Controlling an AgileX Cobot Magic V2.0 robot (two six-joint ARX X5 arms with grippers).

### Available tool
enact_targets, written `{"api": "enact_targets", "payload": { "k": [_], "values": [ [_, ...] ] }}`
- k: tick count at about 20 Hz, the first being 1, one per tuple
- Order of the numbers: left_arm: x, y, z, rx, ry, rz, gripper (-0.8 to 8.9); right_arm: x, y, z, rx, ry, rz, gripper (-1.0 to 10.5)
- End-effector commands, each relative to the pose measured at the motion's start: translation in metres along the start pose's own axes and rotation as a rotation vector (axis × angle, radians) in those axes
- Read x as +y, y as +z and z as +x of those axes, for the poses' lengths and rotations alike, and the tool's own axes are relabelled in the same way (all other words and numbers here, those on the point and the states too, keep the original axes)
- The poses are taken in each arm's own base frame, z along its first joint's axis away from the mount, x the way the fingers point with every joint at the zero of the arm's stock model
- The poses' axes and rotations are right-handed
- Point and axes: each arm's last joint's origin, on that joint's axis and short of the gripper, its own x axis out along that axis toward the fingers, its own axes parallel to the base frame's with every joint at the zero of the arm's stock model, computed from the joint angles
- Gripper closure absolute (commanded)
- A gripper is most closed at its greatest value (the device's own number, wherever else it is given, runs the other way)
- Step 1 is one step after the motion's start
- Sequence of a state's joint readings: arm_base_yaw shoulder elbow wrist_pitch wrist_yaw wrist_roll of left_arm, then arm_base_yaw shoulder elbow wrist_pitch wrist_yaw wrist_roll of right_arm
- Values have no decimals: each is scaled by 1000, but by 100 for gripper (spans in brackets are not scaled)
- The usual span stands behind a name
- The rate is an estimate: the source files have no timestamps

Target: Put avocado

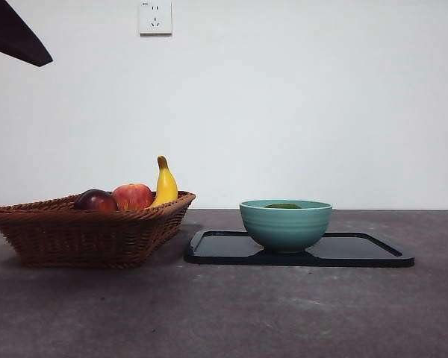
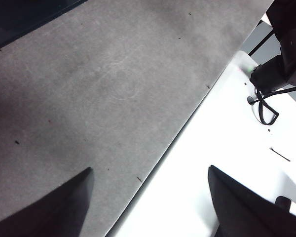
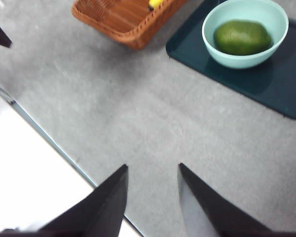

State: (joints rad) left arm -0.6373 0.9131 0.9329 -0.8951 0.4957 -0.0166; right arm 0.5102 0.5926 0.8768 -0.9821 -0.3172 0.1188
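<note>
Avocado: we record the avocado (image 3: 241, 37) as dark green, egg-shaped, with dull matte skin; from the front we see only its top (image 1: 283, 206) above the rim.
Location: it lies inside the bowl (image 1: 285, 224), which stands on the tray (image 1: 358, 252).
Bowl: we note a round teal bowl, faintly ribbed outside, pale and smooth inside.
Tray: flat, black, glossy, rectangular with rounded corners and a low raised rim.
Basket: we list a brown woven wicker basket (image 1: 82, 231), just beside the tray, walls sloping outward.
Basket contents: a yellow banana (image 1: 164, 184) standing on end, a red apple (image 1: 133, 197), a dark red-purple round fruit (image 1: 95, 200).
Desk: grey, matte, lightly mottled surface (image 1: 224, 313).
Wall: plain white, carrying a white socket plate (image 1: 155, 17); we can read no writing on it.
Left gripper (image 2: 148, 197): over the desk's edge, well apart from the bowl; jaws spread wide, holding nothing.
Right gripper (image 3: 153, 197): above bare desk, apart from tray and basket; jaws parted by a narrow gap, holding nothing.
</note>
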Motion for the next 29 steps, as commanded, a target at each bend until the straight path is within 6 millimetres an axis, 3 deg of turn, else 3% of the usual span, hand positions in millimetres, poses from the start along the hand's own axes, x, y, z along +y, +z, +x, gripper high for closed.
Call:
{"api": "enact_targets", "payload": {
  "k": [1, 7, 10, 11, 26, 27, 29],
  "values": [
    [-2, 3, -1, -8, -7, 15, 441, 1, 2, -1, -9, 8, 16, 783],
    [-2, 3, -1, -8, -7, 15, 475, 2, 3, 0, -3, 32, 16, 785],
    [-2, 3, -1, -8, -7, 15, 766, 2, 3, 0, -3, 33, 16, 939],
    [-2, 3, -1, -8, -7, 15, 805, 2, 3, 0, -3, 33, 16, 939],
    [-2, 3, -1, -7, -7, 15, 805, 2, 3, 0, -5, 29, 16, 939],
    [-2, 3, -1, -5, -2, 33, 805, 2, 3, 0, -5, 29, 16, 939],
    [3, 2, -5, 1, 159, 234, 804, 2, 3, 0, -5, 29, 16, 939]
  ]
}}
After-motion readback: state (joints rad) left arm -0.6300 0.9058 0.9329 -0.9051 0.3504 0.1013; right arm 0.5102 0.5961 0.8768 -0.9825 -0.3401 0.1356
